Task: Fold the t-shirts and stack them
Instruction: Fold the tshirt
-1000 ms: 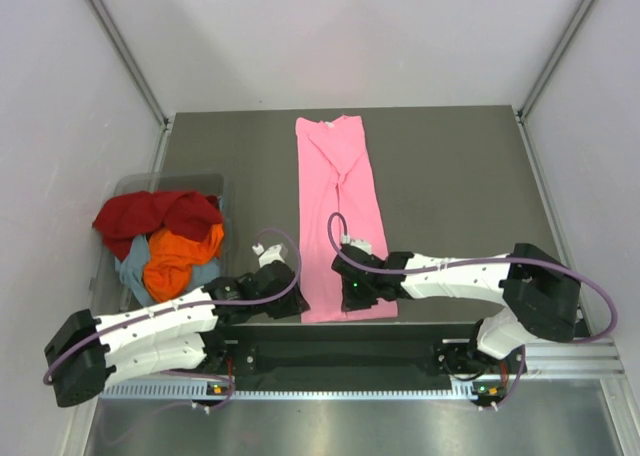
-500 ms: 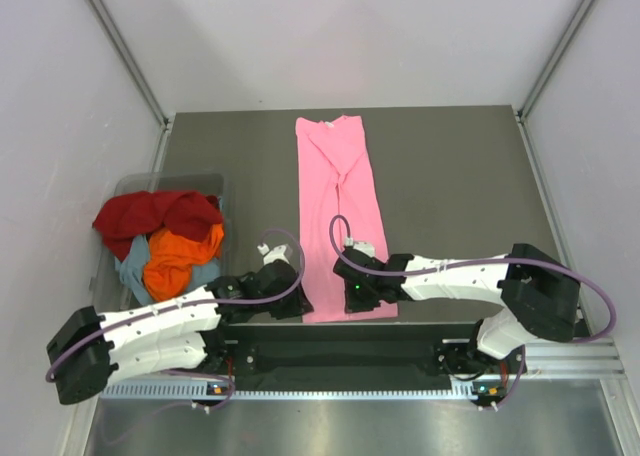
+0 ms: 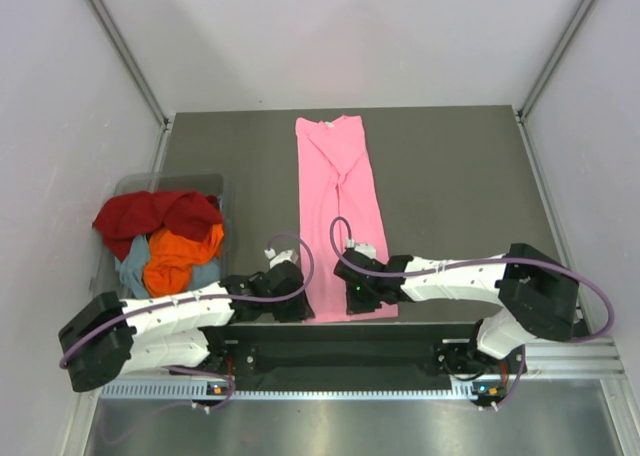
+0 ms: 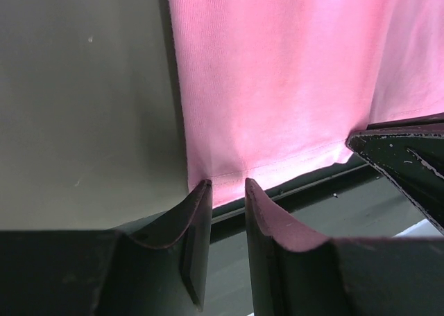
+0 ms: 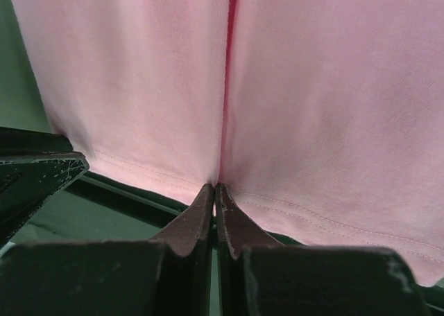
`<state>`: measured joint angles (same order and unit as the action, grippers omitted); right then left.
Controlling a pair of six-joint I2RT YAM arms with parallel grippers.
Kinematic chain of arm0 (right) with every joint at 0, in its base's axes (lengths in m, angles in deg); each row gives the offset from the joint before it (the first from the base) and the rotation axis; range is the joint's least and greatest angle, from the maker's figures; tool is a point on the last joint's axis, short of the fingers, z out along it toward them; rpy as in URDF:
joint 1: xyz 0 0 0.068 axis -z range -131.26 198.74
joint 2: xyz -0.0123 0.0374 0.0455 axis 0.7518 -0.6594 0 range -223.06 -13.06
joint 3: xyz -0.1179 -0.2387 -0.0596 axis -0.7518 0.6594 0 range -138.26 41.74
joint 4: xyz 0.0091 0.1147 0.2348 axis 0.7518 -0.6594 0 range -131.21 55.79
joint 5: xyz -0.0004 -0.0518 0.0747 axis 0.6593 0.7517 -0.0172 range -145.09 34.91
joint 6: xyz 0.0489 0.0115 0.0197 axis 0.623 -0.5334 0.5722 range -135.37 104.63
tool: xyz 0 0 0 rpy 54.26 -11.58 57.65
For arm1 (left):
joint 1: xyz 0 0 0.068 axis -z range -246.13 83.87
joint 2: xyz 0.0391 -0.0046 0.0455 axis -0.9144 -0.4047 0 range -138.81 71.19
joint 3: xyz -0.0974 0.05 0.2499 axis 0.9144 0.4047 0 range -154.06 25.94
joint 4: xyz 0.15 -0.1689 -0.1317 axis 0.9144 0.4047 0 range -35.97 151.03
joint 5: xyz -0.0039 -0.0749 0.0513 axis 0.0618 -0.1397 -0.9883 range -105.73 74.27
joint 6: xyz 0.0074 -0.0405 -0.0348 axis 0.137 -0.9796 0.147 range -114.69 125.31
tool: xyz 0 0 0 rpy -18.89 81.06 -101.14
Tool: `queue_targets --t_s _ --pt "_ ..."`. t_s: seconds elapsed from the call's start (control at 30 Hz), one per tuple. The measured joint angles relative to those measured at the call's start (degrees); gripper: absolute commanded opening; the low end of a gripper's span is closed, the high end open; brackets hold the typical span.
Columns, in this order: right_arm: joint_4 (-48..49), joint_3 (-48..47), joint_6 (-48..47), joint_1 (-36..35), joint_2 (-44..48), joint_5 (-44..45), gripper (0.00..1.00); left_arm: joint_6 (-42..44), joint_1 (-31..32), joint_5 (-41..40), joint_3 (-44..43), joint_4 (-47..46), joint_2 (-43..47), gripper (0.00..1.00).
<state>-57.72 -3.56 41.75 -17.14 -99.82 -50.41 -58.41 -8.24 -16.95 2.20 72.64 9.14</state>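
The left gripper (image 4: 225, 188) has its two dark fingers a narrow gap apart, their tips right at the hem of the pink t-shirt (image 3: 340, 196), at the shirt's near left corner. The wrist view does not show whether any cloth lies between them. The right gripper (image 5: 215, 188) is closed, its fingers pressed flat together, with the tips touching the same hem close to the shirt's middle. There the two folded-in sides meet along a line that runs up the length of the shirt. Whether a pinch of cloth is caught in those tips cannot be told.

The pink t-shirt lies flat as a long, narrow strip on the dark table (image 3: 450, 176). Its far end points away from the arms, and its near hem sits almost at the table's near edge. Both arms reach low toward that hem, one from each side of the shirt.

Well to the left of the pink t-shirt, a clear bin (image 3: 215, 181) holds the other shirts in a loose heap. The dark red t-shirt (image 3: 155, 216) is on top at the far side, the orange t-shirt (image 3: 180, 256) is nearer, and the grey-blue t-shirt (image 3: 130, 266) shows beneath them.
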Motion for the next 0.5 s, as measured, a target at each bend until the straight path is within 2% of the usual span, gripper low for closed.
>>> queue_targets --t_s 0.13,0.23,0.5 --pt "0.0 0.0 0.0 -0.1 0.0 0.0 0.06 0.1 0.0 -0.1 -0.2 1.7 1.3 0.34" --pt "-0.7 0.0 0.0 -0.1 0.9 0.1 0.16 0.7 0.0 -0.5 -1.9 5.9 4.2 0.37" --pt "-6.2 -1.6 -1.7 0.1 7.5 0.5 0.29 2.1 0.0 -4.0 -6.3 11.5 12.9 0.47"
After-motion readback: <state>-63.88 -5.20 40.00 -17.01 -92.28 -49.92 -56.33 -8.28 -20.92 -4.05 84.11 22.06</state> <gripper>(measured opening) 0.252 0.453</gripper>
